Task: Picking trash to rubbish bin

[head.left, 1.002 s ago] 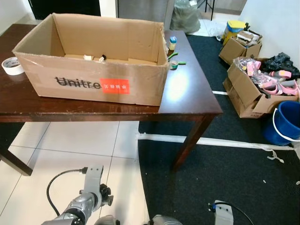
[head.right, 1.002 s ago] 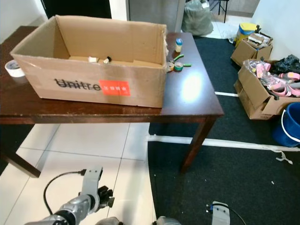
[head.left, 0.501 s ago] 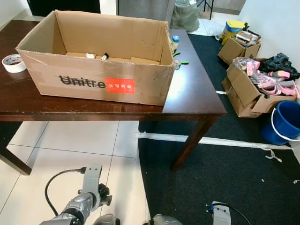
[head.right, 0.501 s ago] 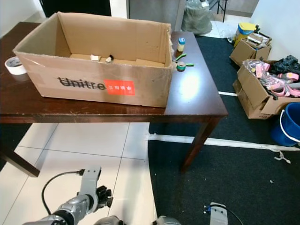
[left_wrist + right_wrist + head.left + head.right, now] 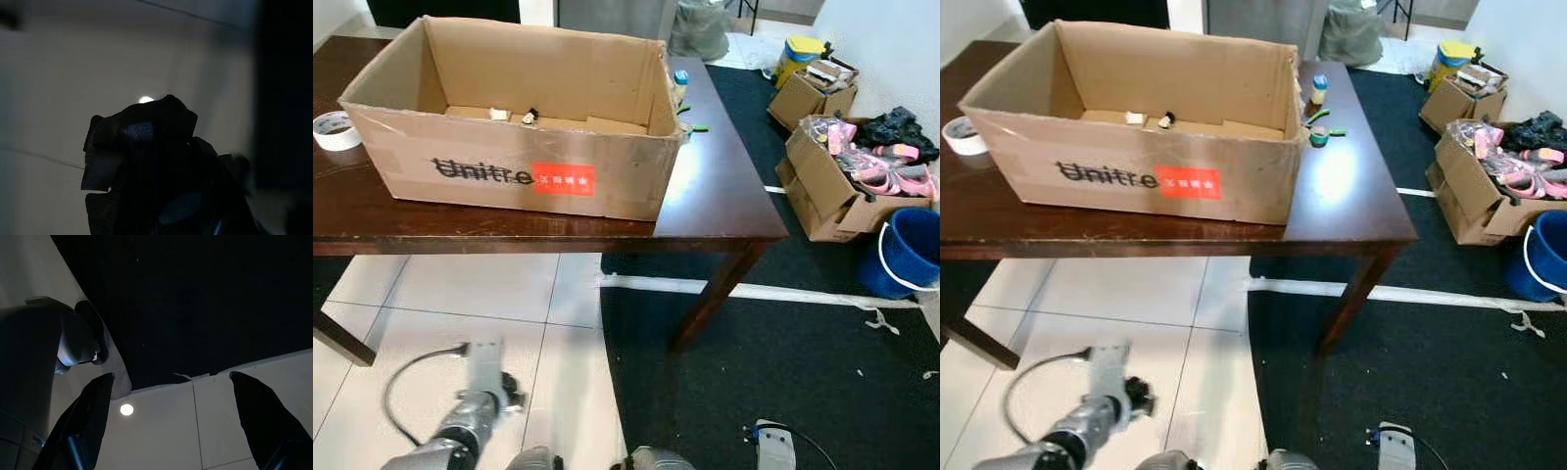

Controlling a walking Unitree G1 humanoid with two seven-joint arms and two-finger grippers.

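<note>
A big open cardboard box [image 5: 519,117] marked "Unitree" stands on a dark wooden table [image 5: 715,196], with small bits on its bottom. My left arm [image 5: 475,406] hangs low over the white tiles at the bottom left, blurred. In the left wrist view a dark crumpled wad [image 5: 142,147] sits at the tip of my left gripper, which looks shut on it. My right gripper [image 5: 171,426] hangs low with its two black fingers [image 5: 83,426] wide apart and nothing between them.
A white tape roll [image 5: 335,129] lies at the table's left end. A small bottle [image 5: 1319,90] and green bits sit behind the box. On the dark carpet to the right stand cardboard boxes of clutter [image 5: 847,171] and a blue bucket [image 5: 911,250].
My left arm has swung to the left and is now blurred. The view has shifted slightly; the box and table stay put.
</note>
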